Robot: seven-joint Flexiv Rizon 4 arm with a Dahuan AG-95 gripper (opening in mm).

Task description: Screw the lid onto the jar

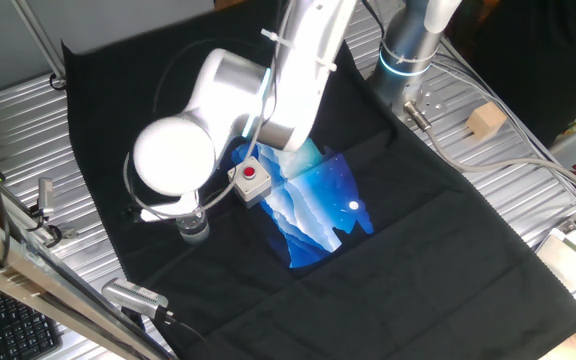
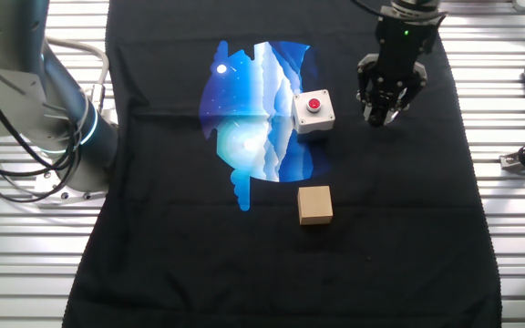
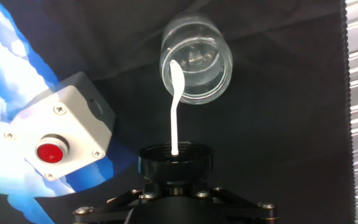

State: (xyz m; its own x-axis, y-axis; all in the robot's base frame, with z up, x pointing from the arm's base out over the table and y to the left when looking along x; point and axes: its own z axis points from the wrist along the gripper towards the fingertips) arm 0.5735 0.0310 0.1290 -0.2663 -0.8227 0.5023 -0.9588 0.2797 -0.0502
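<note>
I held the lid (image 3: pixel 176 160) tight in my gripper (image 3: pixel 176 180) at the bottom middle of the hand view, with the open jar (image 3: pixel 196 59) standing above it near the top, so next I had to bring the lid straight over the jar's mouth.

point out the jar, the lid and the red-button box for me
jar (image 3: pixel 196 59): hand view, on its clear open mouth.
lid (image 3: pixel 176 159): hand view, on the black rim held in the tool.
red-button box (image 2: pixel 313 113): the other fixed view, on its white top beside the red button.
</note>
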